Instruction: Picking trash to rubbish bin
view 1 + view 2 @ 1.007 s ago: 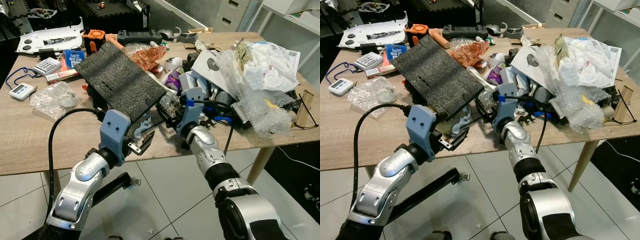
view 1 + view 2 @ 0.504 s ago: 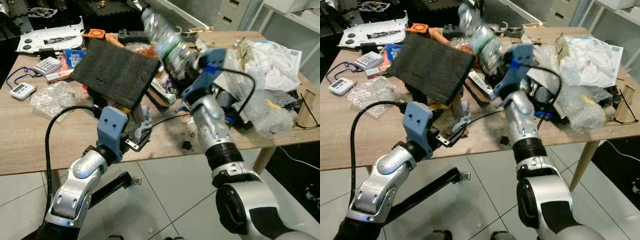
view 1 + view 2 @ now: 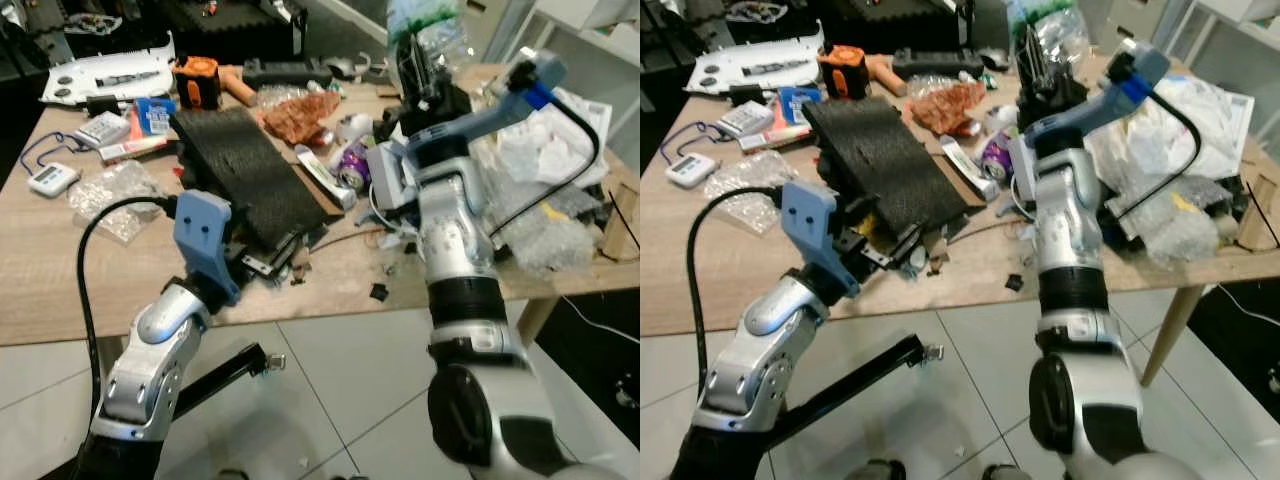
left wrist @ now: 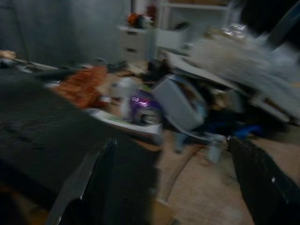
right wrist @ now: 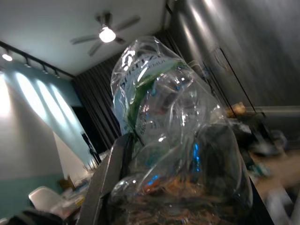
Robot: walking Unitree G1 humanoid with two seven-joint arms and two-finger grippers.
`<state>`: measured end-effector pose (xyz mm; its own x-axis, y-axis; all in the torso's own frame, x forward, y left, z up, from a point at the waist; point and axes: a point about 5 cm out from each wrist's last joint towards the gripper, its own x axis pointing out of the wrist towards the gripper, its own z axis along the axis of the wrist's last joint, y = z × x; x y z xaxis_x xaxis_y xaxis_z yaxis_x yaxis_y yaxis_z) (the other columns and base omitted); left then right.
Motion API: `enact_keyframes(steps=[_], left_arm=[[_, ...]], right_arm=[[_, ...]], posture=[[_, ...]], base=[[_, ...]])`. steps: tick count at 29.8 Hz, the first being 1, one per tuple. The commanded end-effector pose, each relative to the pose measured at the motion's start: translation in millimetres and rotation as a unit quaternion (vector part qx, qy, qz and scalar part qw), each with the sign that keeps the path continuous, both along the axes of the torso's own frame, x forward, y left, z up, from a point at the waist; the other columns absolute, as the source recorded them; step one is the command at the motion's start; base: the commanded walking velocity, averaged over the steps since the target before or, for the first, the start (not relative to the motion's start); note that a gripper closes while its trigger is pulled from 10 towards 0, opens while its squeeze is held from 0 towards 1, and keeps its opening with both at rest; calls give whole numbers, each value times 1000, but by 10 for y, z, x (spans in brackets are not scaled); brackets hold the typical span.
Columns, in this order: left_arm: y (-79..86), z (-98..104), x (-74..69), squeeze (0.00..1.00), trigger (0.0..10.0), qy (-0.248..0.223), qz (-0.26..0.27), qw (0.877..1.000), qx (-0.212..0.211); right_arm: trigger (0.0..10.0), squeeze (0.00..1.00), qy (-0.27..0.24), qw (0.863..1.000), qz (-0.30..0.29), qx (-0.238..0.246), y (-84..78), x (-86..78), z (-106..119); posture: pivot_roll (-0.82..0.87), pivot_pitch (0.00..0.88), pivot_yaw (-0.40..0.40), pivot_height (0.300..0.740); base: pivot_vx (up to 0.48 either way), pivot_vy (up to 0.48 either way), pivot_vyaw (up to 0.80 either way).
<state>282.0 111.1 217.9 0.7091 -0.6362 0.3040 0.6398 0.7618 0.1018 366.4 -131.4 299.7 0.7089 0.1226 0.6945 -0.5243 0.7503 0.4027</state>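
A crushed plastic bottle (image 5: 173, 136) is pinched by the right gripper (image 3: 420, 70) high above the table (image 3: 60, 290), likely for binning; the left gripper (image 3: 262, 262) is spread beside a black foam slab (image 3: 245, 175).

A wooden table (image 3: 40, 290) carries clutter. At its far left lie a white timer (image 3: 51, 179) and a calculator (image 3: 97, 129), with a blue box (image 3: 152, 115) just right of them. Farther back stands an orange-and-black tool (image 3: 195, 81) — beside it, a white panel (image 3: 105, 72). A purple can (image 3: 355, 165) lies mid-table.
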Motion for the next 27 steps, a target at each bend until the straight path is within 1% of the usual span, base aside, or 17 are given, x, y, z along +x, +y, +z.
enact_keyframes(steps=[1,2,4,5,9,13,14,16,17,18,20,21,23,26,27], left_arm=[[-190,61,-132,0,10000,0,-75,997,-17],[-264,130,-173,0,10000,-4,-101,994,-36],[-348,262,-192,0,10000,-12,-121,990,-72],[-348,262,-192,0,10000,-12,-121,990,-72],[-382,422,-138,0,10000,-23,-129,984,-121],[-368,504,-94,0,10000,-32,-136,980,-139],[-364,518,-89,0,10000,-33,-138,980,-141],[-363,531,-84,0,10000,-36,-142,982,-123],[-363,531,-84,0,10000,-36,-142,982,-123],[-365,496,-64,0,10000,-33,-141,986,-88],[-354,453,-46,0,10000,-35,-132,988,-65],[-311,432,-18,0,10000,-35,-111,991,-69],[-288,431,-4,0,10000,-33,-101,992,-75],[-195,439,86,0,10000,-37,-45,995,-81],[-157,408,141,0,10000,-29,-11,997,-73]], right_arm=[[0,0,15,1000,18,10,22,-90,-108],[0,0,25,999,28,13,30,-138,-181],[0,0,33,999,41,10,52,-211,-256],[0,0,33,999,41,10,52,-211,-256],[0,0,37,997,67,11,95,-316,-273],[0,0,37,996,78,18,108,-385,-247],[0,0,38,996,79,18,106,-394,-243],[0,0,32,995,89,15,120,-428,-207],[0,0,32,995,89,15,120,-428,-207],[0,0,26,995,99,5,146,-449,-169],[0,0,24,995,102,-4,160,-456,-156],[0,0,25,994,104,-5,169,-471,-153],[0,0,25,994,105,-5,172,-478,-151],[0,0,45,996,70,-18,146,-448,-177],[353,0,59,997,44,-26,118,-423,-204]], posture=[[42,155,-20,740],[41,155,-21,740],[40,148,-19,740],[40,148,-19,740],[24,138,-15,740],[22,139,-17,740],[22,139,-17,740],[25,131,-16,740],[25,131,-16,740],[23,129,-15,740],[26,134,-19,740],[27,127,-19,740],[27,127,-19,740],[26,133,-18,740],[25,138,-19,740]], base=[[0,0,0],[0,0,0],[0,0,0],[0,0,0],[0,0,0],[0,0,0],[0,0,0],[0,0,0],[0,0,0],[0,0,0],[0,0,0],[0,0,0],[0,0,0],[0,0,0],[0,0,0]])
